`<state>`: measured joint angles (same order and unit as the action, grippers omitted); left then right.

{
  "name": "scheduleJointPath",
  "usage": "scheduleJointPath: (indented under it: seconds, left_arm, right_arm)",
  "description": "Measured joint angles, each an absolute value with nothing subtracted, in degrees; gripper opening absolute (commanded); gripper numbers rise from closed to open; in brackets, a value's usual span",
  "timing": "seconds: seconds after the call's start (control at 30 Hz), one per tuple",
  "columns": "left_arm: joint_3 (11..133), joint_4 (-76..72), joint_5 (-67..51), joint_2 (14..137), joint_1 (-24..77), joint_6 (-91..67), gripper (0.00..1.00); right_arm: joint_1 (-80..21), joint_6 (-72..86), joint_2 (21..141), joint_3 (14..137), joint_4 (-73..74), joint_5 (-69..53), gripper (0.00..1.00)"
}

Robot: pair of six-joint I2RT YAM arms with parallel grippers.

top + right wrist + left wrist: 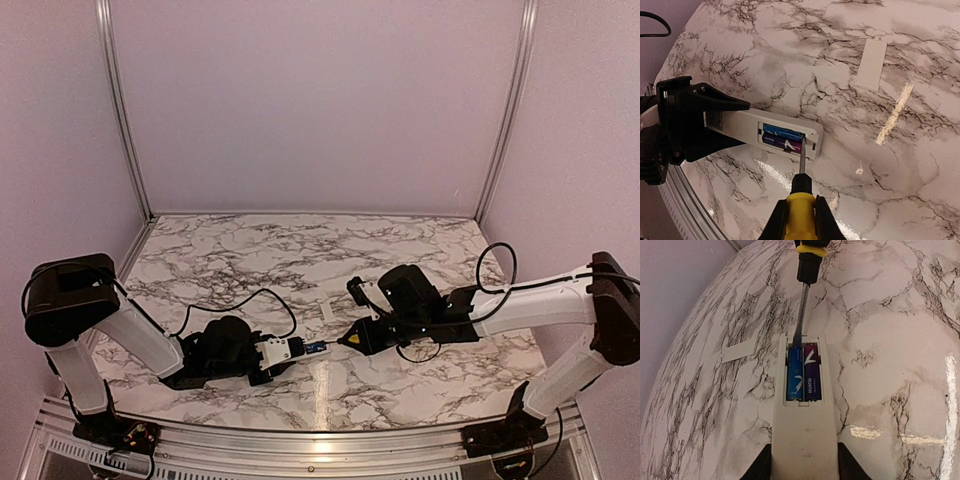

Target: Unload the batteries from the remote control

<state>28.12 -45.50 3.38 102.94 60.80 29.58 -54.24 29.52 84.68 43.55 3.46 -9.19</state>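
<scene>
Left wrist view: the remote control point(805, 432) lies lengthwise on the tabletop point(890, 340), back side up. Its near end is clamped in the left pincer point(804, 466), with the jaws pressed on both long edges.
Compartment: open. The cover piece point(738, 352) lies flat on the tabletop, off to one side and apart from the remote control.
Bay contents: two batteries point(803, 372) side by side, one blue and one purple, both seated.
Tool hold: the right pincer point(800, 220) is closed around the yellow handle of the screwdriver point(801, 170).
Tool tip: inside the bay, at the far end of the blue cell. Whether it has got under the cell cannot be told.
Done: cover removed, remote control secured, tool positioned.
Outstanding: both batteries have yet to be levered out, so the unloading itself is judged not yet achieved.
Caution: a slip of the tip could scrape the contacts.
</scene>
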Motion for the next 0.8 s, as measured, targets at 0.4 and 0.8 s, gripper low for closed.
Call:
scheduleJointPath:
  seconds: [0.4, 0.8]
  left_arm:
    - [28.1, -45.3, 3.5, 103.0, 60.8, 29.6, 0.00]
    - [28.1, -45.0, 3.5, 103.0, 60.8, 29.6, 0.00]
  right_arm:
    - [-54.3, 29.5, 84.7, 43.6, 3.5, -9.3, 0.00]
    - [-54.7, 29.7, 84.6, 43.6, 3.6, -9.0, 0.00]
